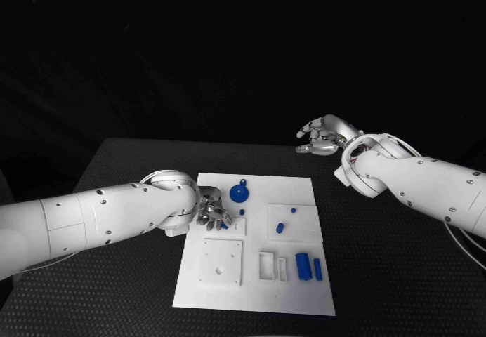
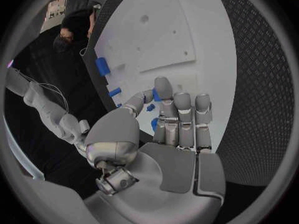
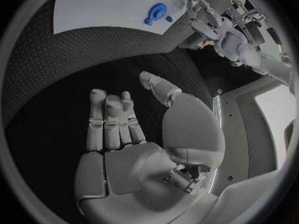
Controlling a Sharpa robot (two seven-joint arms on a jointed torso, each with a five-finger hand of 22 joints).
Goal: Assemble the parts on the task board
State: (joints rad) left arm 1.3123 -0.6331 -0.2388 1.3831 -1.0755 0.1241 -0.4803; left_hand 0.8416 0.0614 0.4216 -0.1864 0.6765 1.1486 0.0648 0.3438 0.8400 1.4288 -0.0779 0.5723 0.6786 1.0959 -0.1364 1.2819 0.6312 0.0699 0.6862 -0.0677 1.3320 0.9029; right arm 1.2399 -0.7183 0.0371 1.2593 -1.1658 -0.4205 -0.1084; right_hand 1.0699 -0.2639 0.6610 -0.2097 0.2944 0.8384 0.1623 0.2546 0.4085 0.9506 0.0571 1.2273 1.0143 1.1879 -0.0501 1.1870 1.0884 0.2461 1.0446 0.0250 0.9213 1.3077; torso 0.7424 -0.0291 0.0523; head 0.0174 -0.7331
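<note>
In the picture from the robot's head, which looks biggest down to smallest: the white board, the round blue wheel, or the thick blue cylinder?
1. White board
2. Round blue wheel
3. Thick blue cylinder; close to the wheel in size, so that order is unsure.

white task board (image 1: 304,295) on black table (image 1: 405,281)

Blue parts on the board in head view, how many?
6 visible on the task board: round part at the far end, three small ones mid-board, two cylinders nearer. The left hand may hide more.
</note>
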